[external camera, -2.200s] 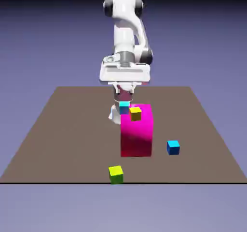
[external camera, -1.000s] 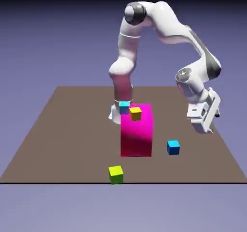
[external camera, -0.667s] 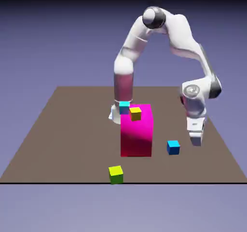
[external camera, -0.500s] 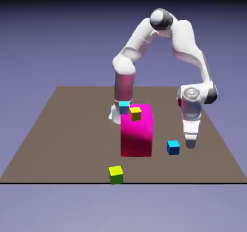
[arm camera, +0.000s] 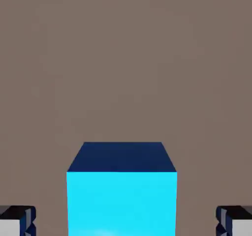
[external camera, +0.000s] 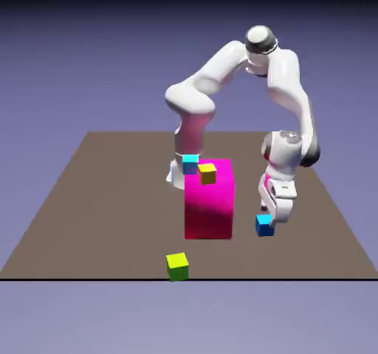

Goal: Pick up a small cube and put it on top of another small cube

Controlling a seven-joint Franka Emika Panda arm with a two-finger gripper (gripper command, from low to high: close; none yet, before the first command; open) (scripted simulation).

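Brown tabletop, clock read with twelve at the far edge: open room from eight to eleven. Yellow-green cube at six, right by the near edge. Cyan cube toward twelve, orange cube just beside it at four; both overlap the magenta block in my line of sight, support cannot be told. Small blue cube near four, off the block's side. Gripper over it, jaws wide, nothing held; hand view shows open space on both sides of the cube.
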